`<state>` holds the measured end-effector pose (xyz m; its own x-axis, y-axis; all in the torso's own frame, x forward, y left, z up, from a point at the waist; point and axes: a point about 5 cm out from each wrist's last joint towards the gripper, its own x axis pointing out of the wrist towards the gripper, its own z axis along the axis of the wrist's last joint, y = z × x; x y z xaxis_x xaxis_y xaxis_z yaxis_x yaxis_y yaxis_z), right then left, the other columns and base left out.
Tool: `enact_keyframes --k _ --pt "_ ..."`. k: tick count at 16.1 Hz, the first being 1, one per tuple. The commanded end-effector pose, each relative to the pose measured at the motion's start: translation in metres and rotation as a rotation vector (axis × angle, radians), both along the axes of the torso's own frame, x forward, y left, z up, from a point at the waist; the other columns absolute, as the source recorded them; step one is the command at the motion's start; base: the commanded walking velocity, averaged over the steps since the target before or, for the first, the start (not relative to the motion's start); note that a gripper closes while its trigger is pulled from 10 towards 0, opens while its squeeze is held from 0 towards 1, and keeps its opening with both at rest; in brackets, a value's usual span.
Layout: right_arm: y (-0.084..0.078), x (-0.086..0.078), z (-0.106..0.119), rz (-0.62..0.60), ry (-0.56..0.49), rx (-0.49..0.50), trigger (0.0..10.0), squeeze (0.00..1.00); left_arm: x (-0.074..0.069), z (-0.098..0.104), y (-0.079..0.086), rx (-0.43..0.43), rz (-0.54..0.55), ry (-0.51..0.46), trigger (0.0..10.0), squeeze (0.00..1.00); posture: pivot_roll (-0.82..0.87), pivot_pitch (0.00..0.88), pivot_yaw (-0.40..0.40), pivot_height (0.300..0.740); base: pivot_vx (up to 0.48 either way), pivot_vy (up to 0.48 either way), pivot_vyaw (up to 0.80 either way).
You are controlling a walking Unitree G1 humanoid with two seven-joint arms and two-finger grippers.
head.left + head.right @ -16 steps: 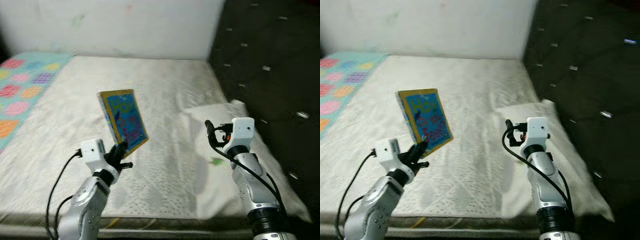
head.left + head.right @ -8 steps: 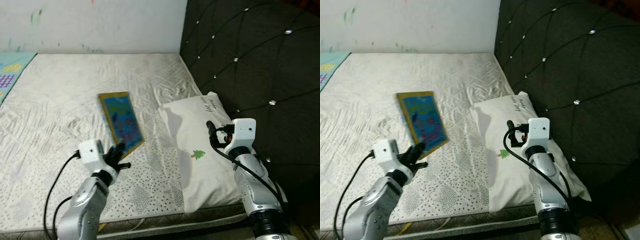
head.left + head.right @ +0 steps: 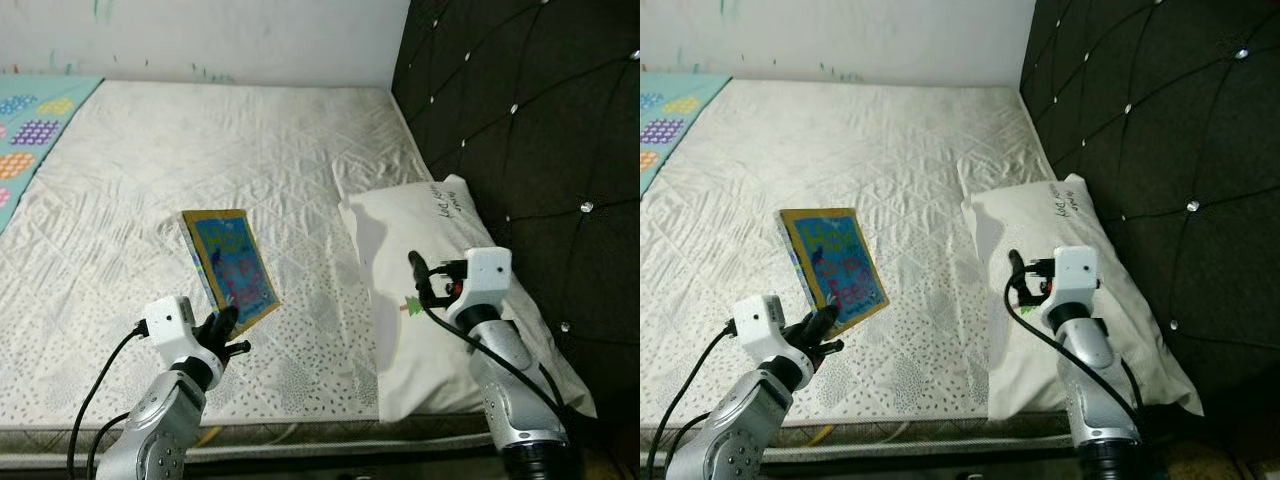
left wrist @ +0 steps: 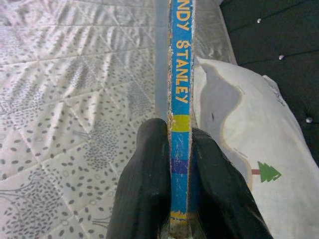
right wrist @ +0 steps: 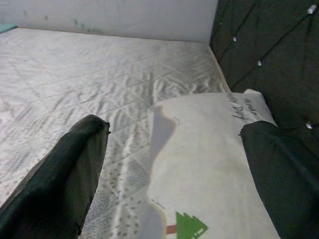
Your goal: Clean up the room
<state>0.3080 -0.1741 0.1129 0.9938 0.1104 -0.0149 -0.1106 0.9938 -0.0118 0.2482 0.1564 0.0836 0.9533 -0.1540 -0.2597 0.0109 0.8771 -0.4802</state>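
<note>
Left hand [image 3: 228, 335]: both black fingers clamped on the lower end of a children's book [image 3: 231, 266], seen from the wrist camera as pinching the blue spine [image 4: 180, 99] at its base. The book is held off the mattress [image 3: 200, 150], not resting on it. It stands roughly upright, top leaning away from the robot, colourful cover turned toward the robot's right.

Key relation: the book's long axis runs up and forward from the left hand, at a steep angle to the fingers. Beyond its far end lies the open quilted mattress; the white pillow [image 3: 440, 290] with a small green tree print sits to the book's right, against the dark tufted headboard [image 3: 520, 120].

Right hand [image 3: 418, 279]: held raised over the near part of the pillow, fingers well apart, nothing between them. It is well apart from the book, so the left arm alone has it.

A patterned blanket [image 3: 35, 125] lies at the far left edge of the bed.

Judgement: the book is secured for carrying; a place to put it down is not visible. Gripped only at one end, the book may pivot or slip if swung quickly.
</note>
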Motion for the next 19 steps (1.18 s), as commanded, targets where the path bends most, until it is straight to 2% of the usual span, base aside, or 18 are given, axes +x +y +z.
enact_keyframes --k 1,4,13,19 --pt "0.0012 -0.0024 0.0026 0.009 -0.006 0.001 10.0 0.00 0.0006 0.0110 0.0003 0.006 -0.006 -0.043 10.0 0.00 -0.05 0.157 -0.027 0.740 0.000 0.000 0.00" --pt "0.0015 -0.0054 0.0016 0.015 0.007 0.005 10.0 0.00 -0.0014 0.0111 0.0003 0.008 -0.006 -0.036 10.0 0.00 -0.05 0.159 -0.023 0.740 0.000 0.000 0.00" --pt "0.0060 -0.0066 0.0007 0.031 0.016 0.012 10.0 0.00 -0.0004 0.0118 0.0005 0.026 -0.009 -0.041 10.0 0.00 -0.05 0.158 -0.024 0.651 0.000 0.000 0.00" --pt "0.0063 -0.0053 -0.0003 0.033 0.021 0.014 10.0 0.00 0.0017 0.0150 0.0025 0.031 0.022 -0.069 10.0 0.00 -0.05 0.158 -0.025 0.651 0.000 0.000 0.00"
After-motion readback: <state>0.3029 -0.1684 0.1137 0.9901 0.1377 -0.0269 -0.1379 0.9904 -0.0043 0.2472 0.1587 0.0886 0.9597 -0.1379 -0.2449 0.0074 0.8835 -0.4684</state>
